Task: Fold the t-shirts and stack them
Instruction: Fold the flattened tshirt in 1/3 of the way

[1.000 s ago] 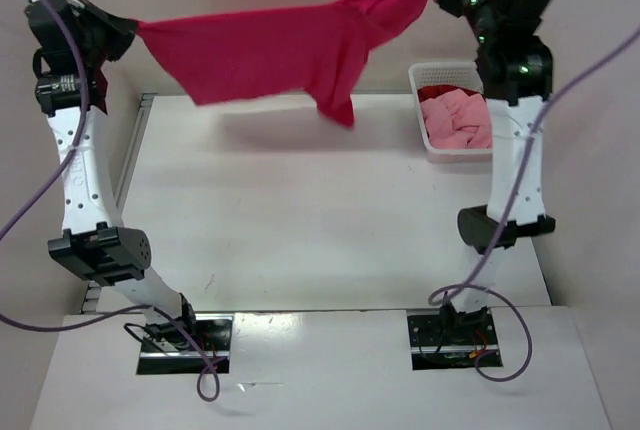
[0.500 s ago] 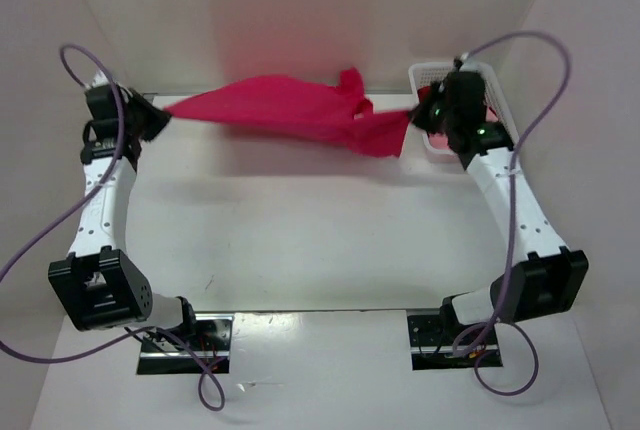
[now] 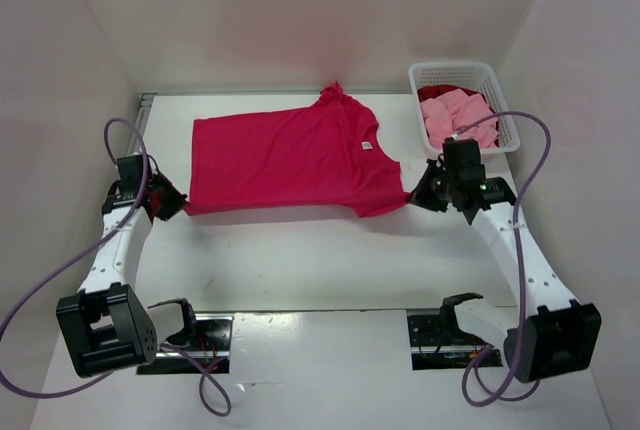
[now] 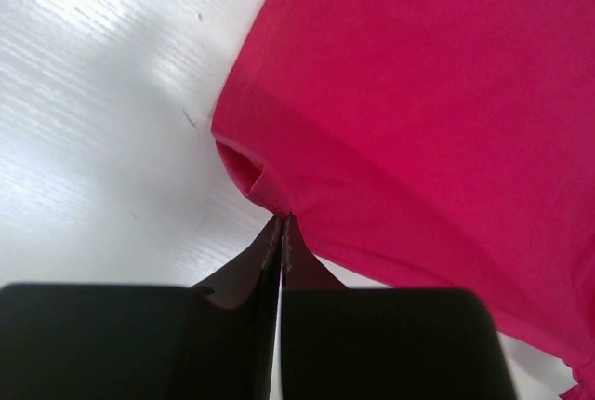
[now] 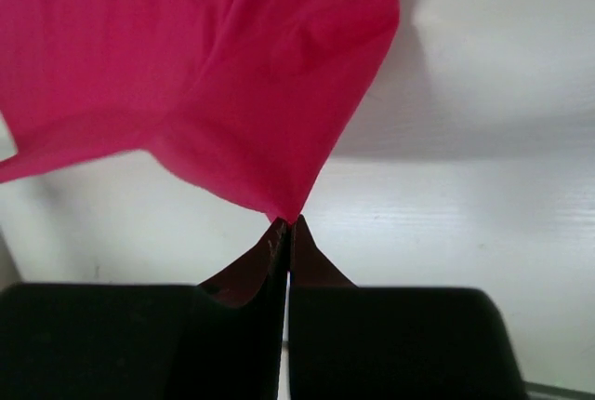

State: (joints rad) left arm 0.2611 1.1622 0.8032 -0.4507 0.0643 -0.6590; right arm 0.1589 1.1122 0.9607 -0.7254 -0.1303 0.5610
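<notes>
lying flat on the table (image 3: 300, 250), the crimson shirt (image 3: 290, 155) showed a white neck label (image 3: 368, 145), too small to read. half a second before, it hung stretched in the air. left gripper (image 3: 172, 203) pinched its 8 o'clock corner, right gripper (image 3: 420, 193) its 4 o'clock corner. pink shirt (image 3: 455, 115) and dark red shirt (image 3: 450, 92) sat crumpled in the lattice basket (image 3: 505, 115) at 2 o'clock.

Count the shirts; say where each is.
3: crimson shirt flat on the table; pink shirt in the basket; dark red shirt there too. Others may be hidden.
</notes>
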